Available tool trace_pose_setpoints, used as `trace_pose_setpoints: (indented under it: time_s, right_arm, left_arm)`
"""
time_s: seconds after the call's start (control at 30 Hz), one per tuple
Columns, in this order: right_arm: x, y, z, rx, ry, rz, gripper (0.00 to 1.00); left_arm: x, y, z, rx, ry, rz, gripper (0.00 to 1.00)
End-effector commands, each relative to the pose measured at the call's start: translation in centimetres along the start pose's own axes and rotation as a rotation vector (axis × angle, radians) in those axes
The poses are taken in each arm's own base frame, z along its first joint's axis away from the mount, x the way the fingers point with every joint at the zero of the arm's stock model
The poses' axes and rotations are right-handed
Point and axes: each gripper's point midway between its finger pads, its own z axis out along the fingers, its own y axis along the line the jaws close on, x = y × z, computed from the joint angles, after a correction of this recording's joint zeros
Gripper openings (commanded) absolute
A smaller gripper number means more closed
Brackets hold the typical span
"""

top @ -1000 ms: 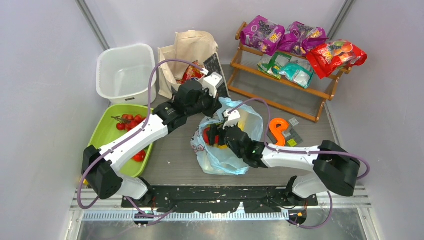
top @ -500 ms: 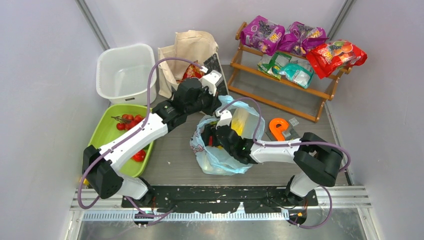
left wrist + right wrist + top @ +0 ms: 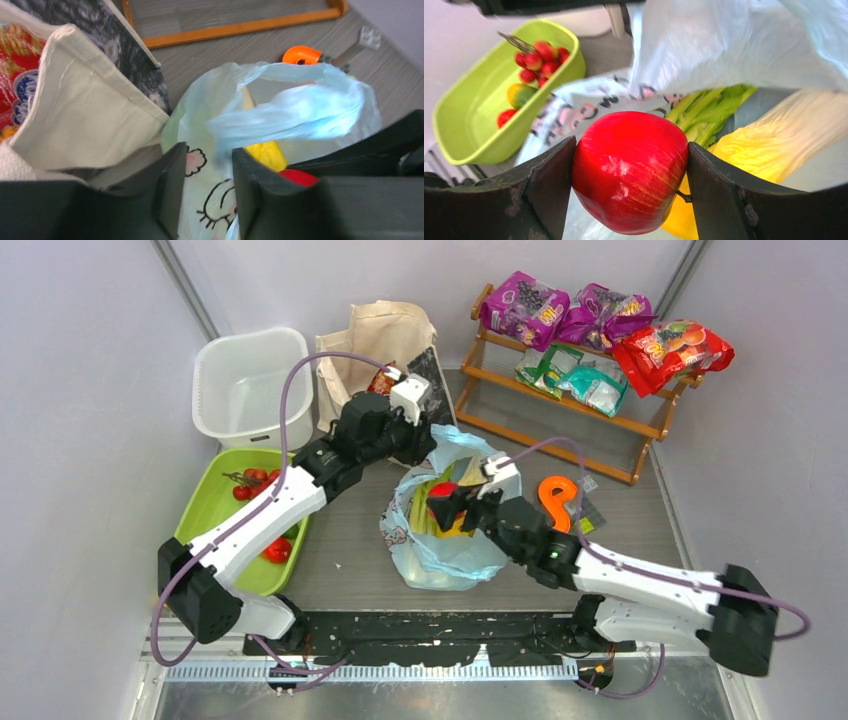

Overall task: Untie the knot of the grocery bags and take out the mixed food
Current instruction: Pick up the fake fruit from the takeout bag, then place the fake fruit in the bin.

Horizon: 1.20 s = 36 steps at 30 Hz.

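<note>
The light-blue plastic bag (image 3: pixel 440 555) lies mid-table with its mouth gaping; its knot is out of view, and one loose handle (image 3: pixel 300 107) hangs free. My right gripper (image 3: pixel 447 502) (image 3: pixel 630 145) is shut on a red apple (image 3: pixel 629 170) just above the bag's mouth. Green stalks (image 3: pixel 709 107) and a yellow vegetable (image 3: pixel 784 135) lie inside. My left gripper (image 3: pixel 425 445) (image 3: pixel 207 155) stands open at the bag's far rim, with printed plastic showing between its fingers. The cream canvas tote (image 3: pixel 375 340) stands behind, holding a red snack packet (image 3: pixel 15 75).
A green basin (image 3: pixel 215 505) with small red fruits sits at the left, with a white tub (image 3: pixel 250 380) behind it. A wooden rack (image 3: pixel 570 410) at the back right carries purple, teal and red packets. An orange hook-shaped piece (image 3: pixel 555 502) lies right of the bag.
My left gripper has opened and let the bag's handle go. My right gripper has closed on the red apple and lifted it out of the bag, its arm swinging to the right.
</note>
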Motion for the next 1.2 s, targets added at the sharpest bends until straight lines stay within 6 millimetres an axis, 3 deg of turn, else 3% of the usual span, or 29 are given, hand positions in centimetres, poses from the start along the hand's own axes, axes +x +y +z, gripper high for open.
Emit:
trace_pose_setpoints:
  time_s: [0.0,0.07,0.13,0.27,0.4,0.57,0.6,0.63,0.67,0.77,0.8,0.87,0.9,0.93,0.97,1.0,1.03,1.13,1.17]
  right_arm:
    - [-2.8,-0.5,-3.8,-0.043,-0.063,-0.033,0.39]
    - [-3.6,-0.6,-5.2,-0.061,-0.078,-0.032,0.39]
    - [-4.5,-0.4,-6.4,-0.087,-0.093,-0.031,0.39]
    - [-7.1,1.2,-8.2,-0.178,-0.149,-0.035,0.39]
    - [-9.9,4.3,-9.6,-0.278,-0.221,-0.107,0.36]
    - [-11.8,8.8,-8.8,-0.378,-0.251,-0.157,0.37]
    - [-13.1,10.0,-8.9,-0.409,-0.286,-0.140,0.38]
    - [-12.2,11.1,-7.9,-0.426,-0.255,-0.156,0.38]
    - [-13.4,12.1,-7.8,-0.438,-0.270,-0.153,0.38]
    - [-12.9,15.7,-5.1,-0.459,-0.214,-0.197,0.37]
    - [-12.8,16.6,-4.6,-0.475,-0.210,-0.193,0.37]
    - [-10.6,19.1,-2.3,-0.534,-0.151,-0.198,0.38]
    - [-11.5,20.2,-2.0,-0.554,-0.160,-0.182,0.38]
    - [-9.8,21.0,-0.6,-0.568,-0.116,-0.191,0.38]
    - [-10.6,22.1,-0.2,-0.587,-0.131,-0.182,0.38]
    - [-8.7,22.7,1.3,-0.593,-0.090,-0.195,0.38]
    - [-9.5,23.6,1.8,-0.604,-0.104,-0.190,0.38]
    - [-7.2,24.7,5.6,-0.608,-0.050,-0.182,0.38]
    - [-6.7,25.3,6.1,-0.641,-0.036,-0.174,0.38]
  left_arm:
    - [-3.7,-0.1,-3.0,0.012,-0.115,0.012,0.69]
    - [-5.1,-0.6,-4.5,0.025,-0.153,0.018,0.87]
    - [-6.4,-0.9,-6.6,0.031,-0.200,0.024,0.96]
    - [-7.1,-0.5,-10.3,0.015,-0.242,0.019,1.00]
    - [-4.7,2.0,-13.3,-0.051,-0.184,-0.064,1.00]
    - [0.1,6.7,-17.4,-0.223,-0.121,-0.141,0.99]
    - [0.9,7.8,-18.4,-0.273,-0.111,-0.154,1.00]
    - [1.7,8.9,-19.2,-0.327,-0.101,-0.159,0.99]
    - [2.5,10.5,-20.0,-0.399,-0.092,-0.154,0.99]
    - [4.8,14.2,-22.4,-0.636,-0.077,-0.164,1.00]
    - [5.1,14.6,-22.8,-0.672,-0.091,-0.163,1.00]
    - [5.3,15.6,-23.6,-0.741,-0.146,-0.168,1.00]
    - [5.5,16.4,-24.2,-0.797,-0.170,-0.170,0.99]
    - [5.7,17.0,-24.7,-0.836,-0.192,-0.172,0.99]
    - [6.0,17.7,-25.3,-0.878,-0.204,-0.183,1.00]
    - [6.3,18.2,-26.2,-0.918,-0.219,-0.203,1.00]
    - [6.6,18.7,-27.0,-0.967,-0.235,-0.220,1.00]
    - [6.8,19.4,-29.7,-1.089,-0.311,-0.224,1.00]
    - [6.8,19.4,-30.5,-1.125,-0.332,-0.222,1.00]
